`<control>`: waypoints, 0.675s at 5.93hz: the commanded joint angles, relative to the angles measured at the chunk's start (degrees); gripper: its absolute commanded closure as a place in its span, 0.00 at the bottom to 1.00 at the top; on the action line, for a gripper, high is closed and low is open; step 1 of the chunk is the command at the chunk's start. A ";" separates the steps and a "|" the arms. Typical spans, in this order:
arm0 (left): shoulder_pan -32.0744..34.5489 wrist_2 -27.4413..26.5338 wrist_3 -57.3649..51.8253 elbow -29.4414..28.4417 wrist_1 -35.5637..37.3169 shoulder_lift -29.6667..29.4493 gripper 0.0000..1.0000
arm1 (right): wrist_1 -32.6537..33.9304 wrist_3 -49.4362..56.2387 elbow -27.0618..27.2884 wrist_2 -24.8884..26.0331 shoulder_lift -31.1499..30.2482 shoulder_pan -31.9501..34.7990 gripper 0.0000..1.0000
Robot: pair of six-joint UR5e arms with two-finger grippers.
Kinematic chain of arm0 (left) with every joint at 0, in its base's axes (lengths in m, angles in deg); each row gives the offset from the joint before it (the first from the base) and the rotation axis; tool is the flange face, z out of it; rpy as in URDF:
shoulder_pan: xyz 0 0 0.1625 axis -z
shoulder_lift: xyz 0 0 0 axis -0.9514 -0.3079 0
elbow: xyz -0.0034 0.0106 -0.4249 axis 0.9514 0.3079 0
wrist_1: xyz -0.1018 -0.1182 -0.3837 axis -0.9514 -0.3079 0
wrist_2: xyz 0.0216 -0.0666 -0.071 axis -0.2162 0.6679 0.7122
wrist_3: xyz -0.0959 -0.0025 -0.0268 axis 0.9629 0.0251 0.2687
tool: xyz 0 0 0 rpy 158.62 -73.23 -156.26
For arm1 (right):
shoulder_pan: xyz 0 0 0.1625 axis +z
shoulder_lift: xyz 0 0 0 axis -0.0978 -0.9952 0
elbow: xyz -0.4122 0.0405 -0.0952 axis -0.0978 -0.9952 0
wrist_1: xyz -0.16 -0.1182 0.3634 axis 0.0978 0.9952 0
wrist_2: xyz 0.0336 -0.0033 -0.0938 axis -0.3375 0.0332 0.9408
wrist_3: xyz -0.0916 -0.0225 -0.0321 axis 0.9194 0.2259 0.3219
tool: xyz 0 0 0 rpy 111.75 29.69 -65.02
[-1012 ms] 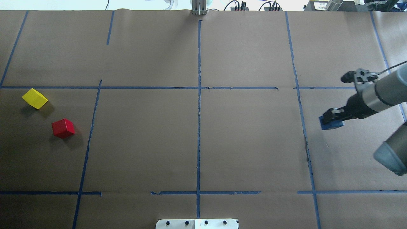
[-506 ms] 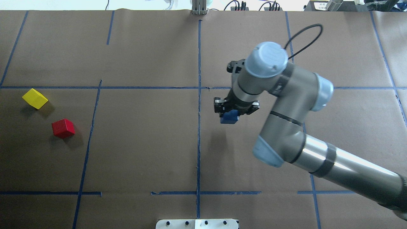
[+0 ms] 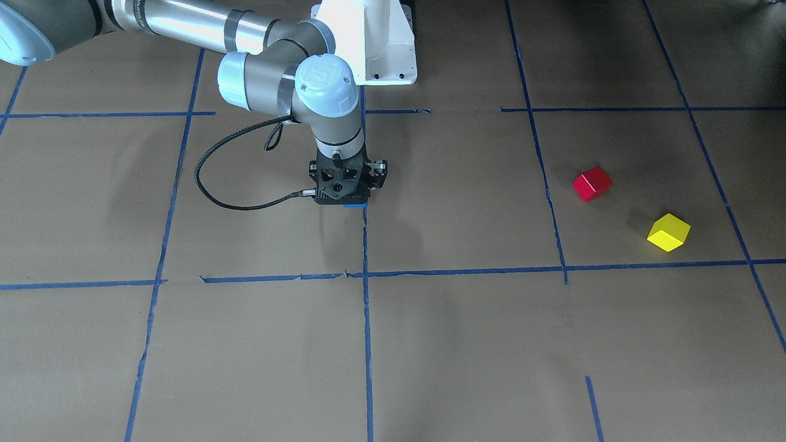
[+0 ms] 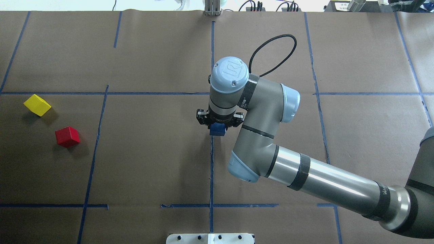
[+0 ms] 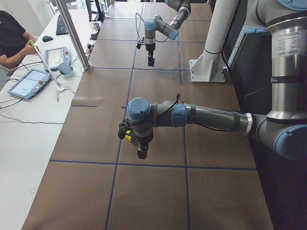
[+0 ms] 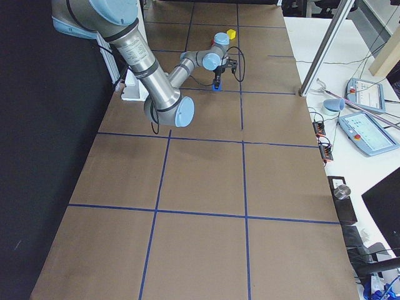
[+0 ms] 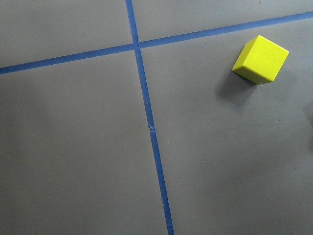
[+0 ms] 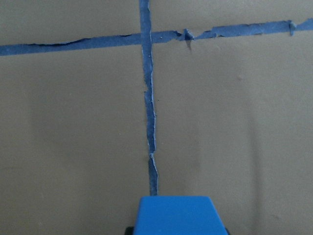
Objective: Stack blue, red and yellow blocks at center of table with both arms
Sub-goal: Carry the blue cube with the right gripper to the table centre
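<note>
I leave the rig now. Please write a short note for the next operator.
Right gripper: shut on the blue block, over the centre tape line; contact with the table unclear.
Left gripper: near the yellow block; open or shut, cannot tell.
Red block lies beside the yellow one, apart from it.
Done: blue is at centre.
Left: release it, then stack red and yellow.
</note>
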 commanded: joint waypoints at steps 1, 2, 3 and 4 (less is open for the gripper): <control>0.03 0.00 0.05 0.03 0.00 0.00 0.00 | -2.80 -3.35 -2.88 0.70 0.99 -0.62 0.99; 0.03 0.00 -0.04 0.03 0.00 0.00 0.00 | -2.81 -3.46 -5.14 0.70 2.57 -0.71 0.99; 0.03 0.00 -0.04 0.03 0.00 0.09 0.00 | -2.90 -3.38 -5.69 0.70 2.93 -0.80 0.98; -0.05 0.00 -0.04 0.03 0.00 0.09 0.00 | -2.90 -2.85 -5.78 0.78 2.85 -1.15 0.83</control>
